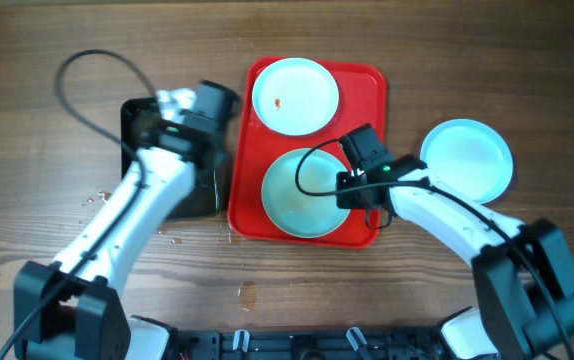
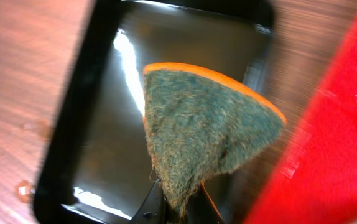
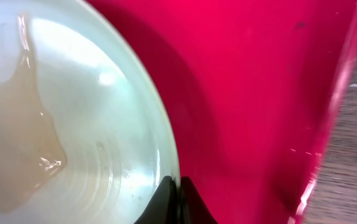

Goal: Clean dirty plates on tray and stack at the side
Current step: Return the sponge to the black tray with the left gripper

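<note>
RED TRAY, BLUE PLATES: A glossy red plastic tray (image 1: 372, 85), rounded at the corners and raised at the rim, lies in the middle of a brown wood-grain counter (image 1: 527, 50). In it sit the far plate (image 1: 295, 95), marked with a small orange speck, and the near plate (image 1: 297, 195), its smooth bowl filmed with cloudy water. Both are round, shallow and pale blue. A third plate (image 1: 467, 158) of the same make rests on the bare wood just right of the tray.

The right end effector (image 3: 180, 200) has its dark fingers drawn narrow, pinching the near plate's right rim. The left end effector (image 2: 177, 208) is closed on a wedge-shaped sponge (image 2: 209, 124), coarse grey-green scouring fibre with an orange edge. It holds the sponge above a smaller black tray (image 2: 66, 124), whose wet floor throws back bright glare. The black tray stands just left of the red one. Water beads (image 1: 92, 200) dot the counter near its left side.
</note>
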Available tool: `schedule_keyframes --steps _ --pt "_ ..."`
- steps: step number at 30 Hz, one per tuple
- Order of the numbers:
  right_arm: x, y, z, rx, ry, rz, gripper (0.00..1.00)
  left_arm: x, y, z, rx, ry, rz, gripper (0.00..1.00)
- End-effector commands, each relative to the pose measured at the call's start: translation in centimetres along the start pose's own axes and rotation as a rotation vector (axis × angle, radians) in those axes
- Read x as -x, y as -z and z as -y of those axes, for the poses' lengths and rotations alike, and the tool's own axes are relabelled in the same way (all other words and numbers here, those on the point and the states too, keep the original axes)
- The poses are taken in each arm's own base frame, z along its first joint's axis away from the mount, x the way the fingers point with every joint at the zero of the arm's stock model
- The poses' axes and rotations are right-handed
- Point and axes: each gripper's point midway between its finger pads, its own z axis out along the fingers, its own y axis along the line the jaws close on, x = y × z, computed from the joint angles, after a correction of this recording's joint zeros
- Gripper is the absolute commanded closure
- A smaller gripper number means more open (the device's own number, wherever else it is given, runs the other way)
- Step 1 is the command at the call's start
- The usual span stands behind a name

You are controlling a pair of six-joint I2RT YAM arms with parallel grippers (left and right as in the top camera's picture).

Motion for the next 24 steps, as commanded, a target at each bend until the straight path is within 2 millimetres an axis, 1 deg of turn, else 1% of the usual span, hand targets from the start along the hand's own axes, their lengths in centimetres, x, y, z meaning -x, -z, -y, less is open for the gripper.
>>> schedule_keyframes --steps 1,4,5,6,9,10,11,13,17,21,23,24 --pt "1.7 3.1 -0.1 0.013 0.101 0.111 0.96 -0.2 -2.2 -2.5 -0.061 0.051 -0.099 0.96" --pt "3.1 5.3 0.5 -0.026 0.099 0.208 0.96 -1.2 -4.2 -3.2 -0.172 0.101 -0.18 0.96" --pt "4.0 7.0 1.0 -0.08 0.11 0.282 0.96 -1.7 -5.1 -3.6 -0.223 0.133 -0.212 0.95" --pt "4.3 7.8 1.2 -0.108 0.122 0.316 0.96 -2.0 -5.4 -3.9 -0.24 0.158 -0.229 0.94" --pt "5.2 11.0 2.0 -0.247 0.154 0.455 0.96 -2.6 -6.1 -4.7 -0.266 0.208 -0.259 0.91" --pt "5.4 11.9 2.2 -0.282 0.163 0.489 0.96 -2.8 -6.3 -5.1 -0.26 0.216 -0.263 0.9" --pt "5.7 13.1 2.0 -0.329 0.196 0.538 0.96 -2.8 -6.4 -5.2 -0.257 0.219 -0.265 0.89" --pt "5.8 14.4 1.6 -0.39 0.255 0.593 0.96 -2.8 -6.4 -5.3 -0.257 0.221 -0.265 0.88" --pt "5.8 16.4 0.1 -0.497 0.385 0.678 0.96 -2.7 -6.4 -5.2 -0.258 0.222 -0.261 0.87" --pt "5.7 18.2 -0.5 -0.596 0.427 0.749 0.95 -2.7 -6.4 -5.2 -0.258 0.221 -0.262 0.85" --pt "5.7 18.4 -0.9 -0.606 0.459 0.754 0.97 -2.7 -6.4 -5.2 -0.258 0.222 -0.262 0.85" --pt "5.8 18.4 -1.1 -0.609 0.475 0.755 0.96 -2.7 -6.4 -5.3 -0.258 0.222 -0.262 0.85"
